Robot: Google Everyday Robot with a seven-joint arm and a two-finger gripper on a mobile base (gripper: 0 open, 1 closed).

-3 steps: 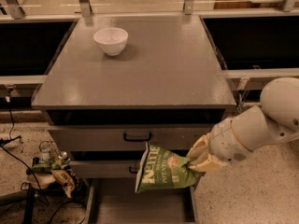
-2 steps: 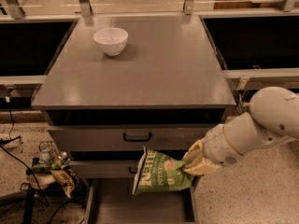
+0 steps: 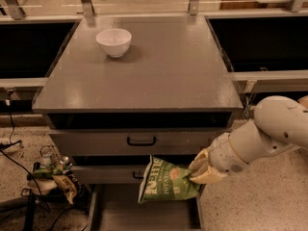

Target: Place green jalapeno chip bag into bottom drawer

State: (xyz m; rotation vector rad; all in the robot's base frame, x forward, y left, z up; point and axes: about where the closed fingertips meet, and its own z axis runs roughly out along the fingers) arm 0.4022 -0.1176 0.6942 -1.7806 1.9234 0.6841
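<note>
Foil crinkles across the green jalapeno chip bag [image 3: 166, 181], which hangs over the open bottom drawer [image 3: 144, 216], in front of the middle drawer front [image 3: 106, 174] and below the upper drawer front [image 3: 96, 142] with its black handle. The gripper [image 3: 198, 171] sits at the bag's right edge, clamped on it, and the white arm [image 3: 260, 138] reaches in from the right.

By its look the bag is light, soft and puffed with air, with slick foil and brittle chips inside. A hard squeeze on the belly would likely crush the contents or let the foil slide. The flat sealed edge is the sounder place to pinch, and the hold seems to be at or near such an edge. Held from one side, the bag hangs with its white lettering running sideways, so it would probably flop flat once let go.

The drawer's near end is cut off by the bottom of the view, so how far it is pulled out cannot be told. The bag covers most of the middle front's handle. How deep the pinch reaches is hard to make out, as is the gap between the bag and the drawer floor. A white bowl [image 3: 114, 41] stands well apart on the tabletop [image 3: 163, 76]. Wrappers [image 3: 60, 177] lie among cables [image 3: 14, 158] on the floor at left.
</note>
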